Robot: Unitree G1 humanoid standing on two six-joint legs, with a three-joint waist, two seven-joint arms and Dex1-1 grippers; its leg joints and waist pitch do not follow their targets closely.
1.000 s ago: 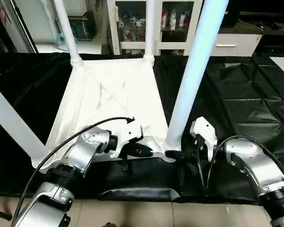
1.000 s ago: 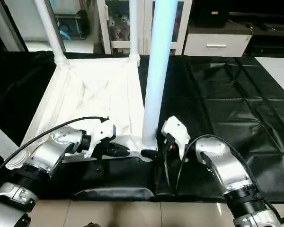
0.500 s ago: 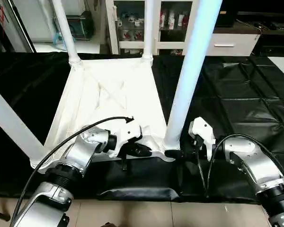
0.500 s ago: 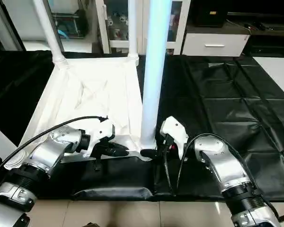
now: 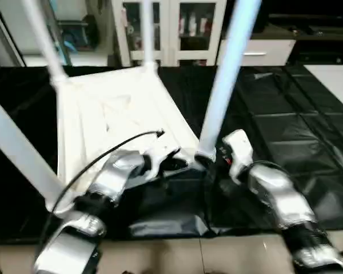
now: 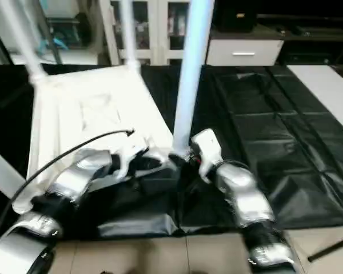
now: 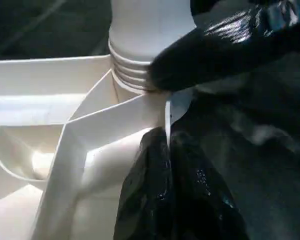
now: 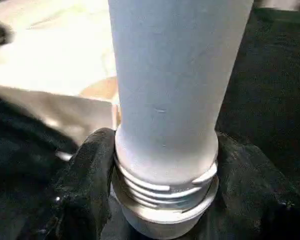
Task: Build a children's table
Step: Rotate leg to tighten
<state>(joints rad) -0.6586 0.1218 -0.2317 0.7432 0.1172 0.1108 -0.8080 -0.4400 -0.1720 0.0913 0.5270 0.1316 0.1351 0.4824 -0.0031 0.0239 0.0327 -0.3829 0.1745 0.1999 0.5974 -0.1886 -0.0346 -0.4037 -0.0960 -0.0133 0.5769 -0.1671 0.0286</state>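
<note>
Both arms have pulled closer together. Right gripper (image 8: 162,200) hugs the near leg (image 5: 226,74) (seemingly at its threaded base); left gripper (image 7: 166,150) pinches the tabletop (image 5: 111,111) rim beside it.

White children's table (image 5: 111,111) upturned, four legs (image 5: 226,74) up

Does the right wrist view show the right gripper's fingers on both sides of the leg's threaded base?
Yes: one black finger sits on each side of the white leg, level with its threaded base.

Left gripper (image 7: 167,165) pinched tight, right gripper (image 8: 162,200) seemingly clamped, both silver forearms angled inward.
</note>
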